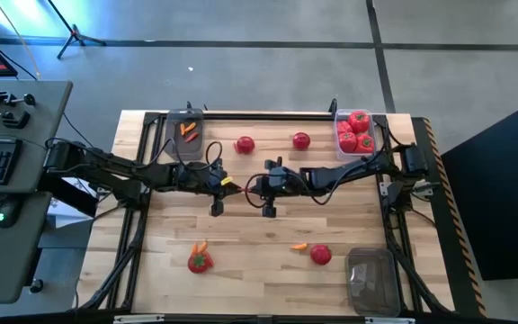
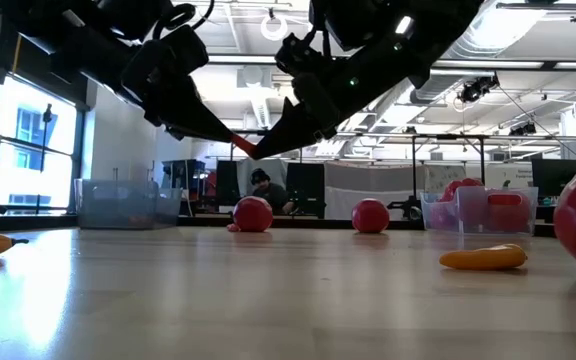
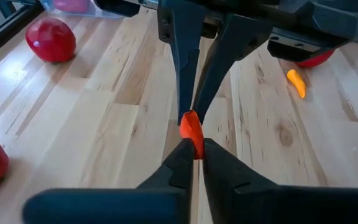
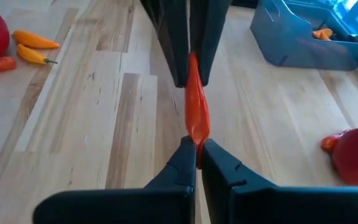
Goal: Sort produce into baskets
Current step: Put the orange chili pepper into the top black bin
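**Small pepper pinched between both pincers mid-table**

The left pincer (image 1: 227,183) and right pincer (image 1: 252,185) meet tip to tip, both clamped on one small orange pepper above the table (image 1: 268,270).

Sorting looks about half done. Three baskets: one (image 1: 184,135) beyond the left pincer holds small peppers, one (image 1: 356,132) beyond the right holds about four tomatoes, the third (image 1: 372,281) looks empty. Loose: four red pieces, about five small peppers.

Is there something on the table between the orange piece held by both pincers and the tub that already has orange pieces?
Nothing visible blocks it. The orange piece is pinched between the left pincer and right pincer above mid-table. The tub with orange pieces sits at the far edge on the left arm's side; bare wood lies between. The nearest tomato is beside that path.
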You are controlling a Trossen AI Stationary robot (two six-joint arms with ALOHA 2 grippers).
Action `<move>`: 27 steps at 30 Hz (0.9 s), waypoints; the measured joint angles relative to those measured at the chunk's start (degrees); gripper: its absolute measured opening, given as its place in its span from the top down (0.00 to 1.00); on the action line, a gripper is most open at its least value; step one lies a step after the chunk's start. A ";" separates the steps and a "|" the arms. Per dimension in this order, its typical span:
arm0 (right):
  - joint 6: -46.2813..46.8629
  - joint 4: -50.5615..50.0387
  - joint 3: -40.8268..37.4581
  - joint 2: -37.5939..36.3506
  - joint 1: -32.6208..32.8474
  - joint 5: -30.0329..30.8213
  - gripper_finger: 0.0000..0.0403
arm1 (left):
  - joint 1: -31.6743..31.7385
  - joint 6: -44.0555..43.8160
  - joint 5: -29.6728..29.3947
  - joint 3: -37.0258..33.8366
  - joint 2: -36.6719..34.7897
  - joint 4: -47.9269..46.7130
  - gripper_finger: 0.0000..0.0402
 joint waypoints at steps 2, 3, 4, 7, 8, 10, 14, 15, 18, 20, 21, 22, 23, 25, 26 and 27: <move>0.00 0.00 0.00 0.00 0.00 0.00 1.00 | 0.04 -0.01 0.00 0.00 0.00 -0.02 0.99; 0.01 0.02 0.00 0.00 -0.01 -0.01 1.00 | 0.04 0.00 -0.02 0.00 0.00 -0.06 0.99; 0.13 0.02 0.00 0.00 0.00 -0.02 1.00 | 0.04 0.02 0.00 0.00 0.00 -0.13 0.99; 1.47 0.02 0.00 0.02 0.11 0.00 0.97 | 0.04 0.07 0.03 0.00 -0.04 -0.28 0.99; 1.51 0.06 0.00 0.02 0.13 0.02 0.95 | 0.04 0.22 0.05 0.00 -0.26 -0.36 1.00; 1.53 0.19 0.00 0.02 0.27 0.67 0.89 | 0.04 0.51 0.04 0.10 -0.47 -0.48 1.00; 1.73 0.01 0.00 0.07 0.50 4.19 0.75 | 0.06 1.74 -0.57 2.07 -1.86 -4.58 1.00; 1.73 0.04 0.00 0.07 0.52 5.02 0.71 | 0.06 2.01 -1.18 2.69 -2.37 -5.83 1.00; 2.14 0.11 0.00 0.07 0.52 5.53 0.64 | 0.06 2.61 -3.66 4.05 -4.29 -10.15 1.00; 2.92 0.11 0.00 0.07 0.54 5.53 0.61 | 0.09 2.45 -5.31 4.76 -6.18 -13.39 1.00; 3.02 0.11 0.00 0.07 0.55 5.53 0.60 | 0.09 2.10 -6.47 5.18 -7.27 -15.40 1.00; 3.04 0.09 0.00 0.07 0.58 5.53 0.59 | 0.09 1.74 -7.77 5.53 -8.34 -17.24 1.00; 3.01 0.05 0.00 0.07 0.62 5.53 0.59 | 0.09 1.12 -9.25 5.73 -9.62 -19.64 1.00; 2.74 0.06 0.00 0.07 0.63 5.53 0.59 | 0.09 -0.47 -12.95 6.05 -12.26 -24.28 1.00; 2.53 0.06 0.00 0.07 0.63 5.51 0.59 | 0.09 -1.41 -15.13 6.08 -13.62 -26.26 1.00; 2.36 0.06 -0.02 0.07 0.63 5.51 0.59 | 0.09 -2.57 -17.42 6.10 -15.01 -28.29 1.00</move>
